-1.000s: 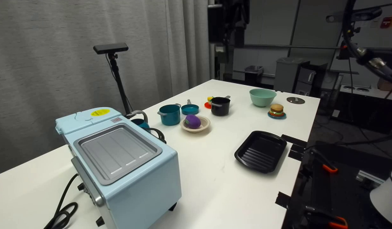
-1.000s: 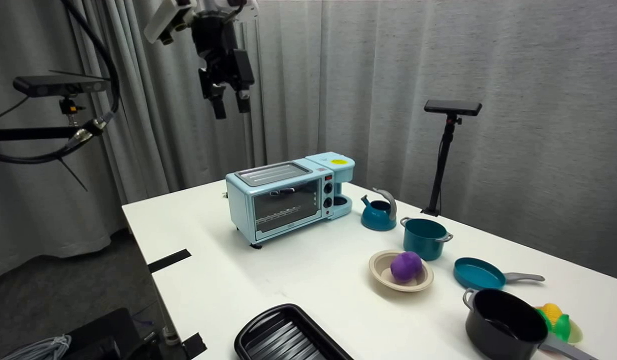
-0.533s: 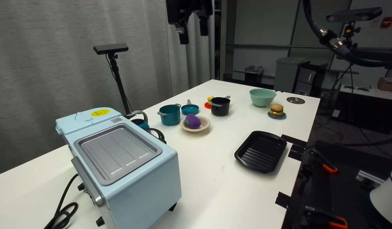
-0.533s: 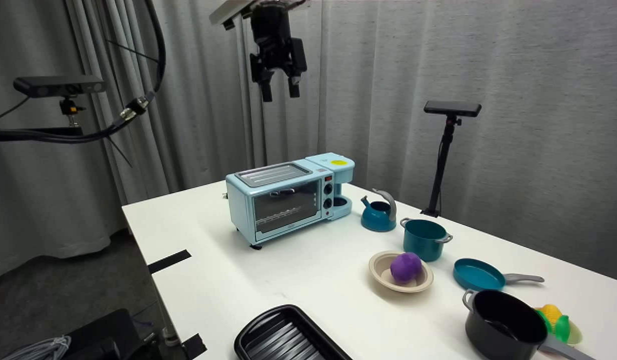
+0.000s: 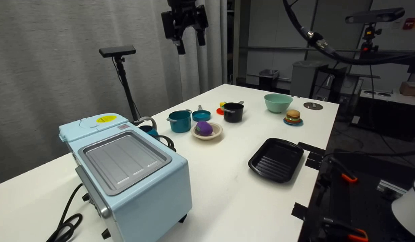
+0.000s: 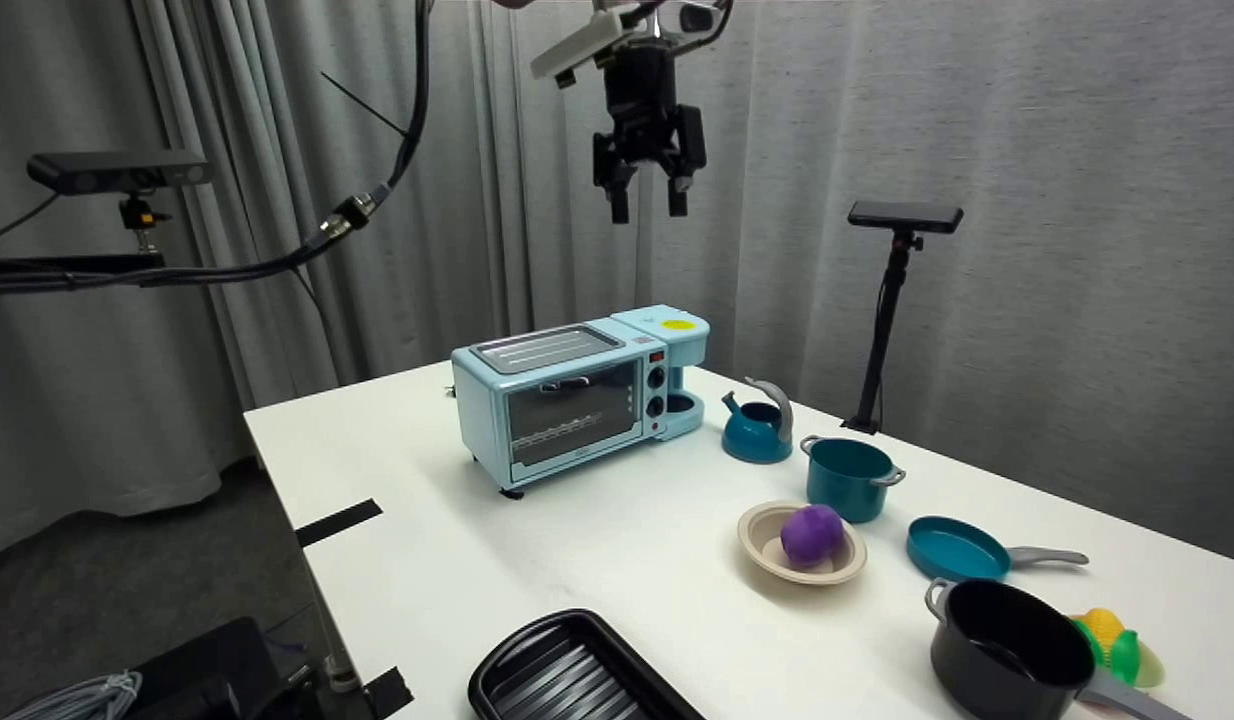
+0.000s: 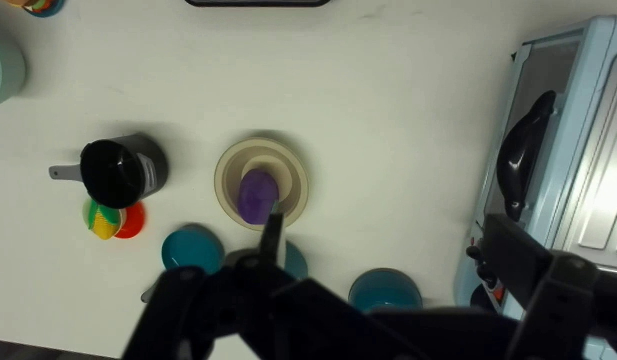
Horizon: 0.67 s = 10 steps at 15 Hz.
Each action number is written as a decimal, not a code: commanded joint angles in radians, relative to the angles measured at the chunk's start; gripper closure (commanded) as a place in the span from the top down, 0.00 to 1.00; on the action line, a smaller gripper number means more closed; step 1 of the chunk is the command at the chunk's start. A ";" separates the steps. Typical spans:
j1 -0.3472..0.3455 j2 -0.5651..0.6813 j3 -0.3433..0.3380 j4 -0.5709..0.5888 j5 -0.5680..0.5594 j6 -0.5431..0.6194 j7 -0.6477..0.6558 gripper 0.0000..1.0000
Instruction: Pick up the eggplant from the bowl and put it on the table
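Note:
The purple eggplant lies in the shallow cream bowl; the eggplant (image 5: 204,128) and bowl (image 5: 217,132) show in both exterior views, with the eggplant (image 6: 812,535) and bowl (image 6: 763,540) near the centre in one and right of centre in the other. The bowl stands on the white table (image 5: 224,191). In the wrist view the eggplant (image 7: 258,196) sits toward the lower left of the bowl (image 7: 294,175). My gripper (image 5: 191,46) is high above the table, open and empty, also in an exterior view (image 6: 648,207). In the wrist view its fingers (image 7: 388,222) are wide apart, one fingertip just overlapping the bowl's lower edge.
A light blue toaster oven (image 6: 557,400) and teal kettle (image 6: 757,432) stand on the table. A teal pot (image 6: 849,480), teal pan (image 6: 959,548) and black pot (image 6: 1012,640) are near the bowl. A black grill pan (image 5: 276,160), mint bowl (image 5: 277,103) and toy burger (image 5: 293,116) lie farther off.
My gripper has moved left in an exterior view, and right in an exterior view from another place, staying high and open. The eggplant and bowl have not moved.

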<state>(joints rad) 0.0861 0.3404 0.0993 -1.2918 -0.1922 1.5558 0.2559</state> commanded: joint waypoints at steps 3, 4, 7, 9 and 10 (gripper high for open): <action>0.002 0.255 -0.065 0.336 0.051 -0.038 0.000 1.00; -0.001 0.289 -0.074 0.377 0.064 -0.051 0.002 1.00; -0.002 0.255 -0.073 0.293 0.048 -0.008 0.002 1.00; -0.003 0.289 -0.077 0.333 0.053 -0.014 0.002 1.00; -0.003 0.295 -0.077 0.343 0.054 -0.017 0.002 1.00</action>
<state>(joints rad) 0.0834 0.6359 0.0220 -0.9483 -0.1379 1.5391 0.2575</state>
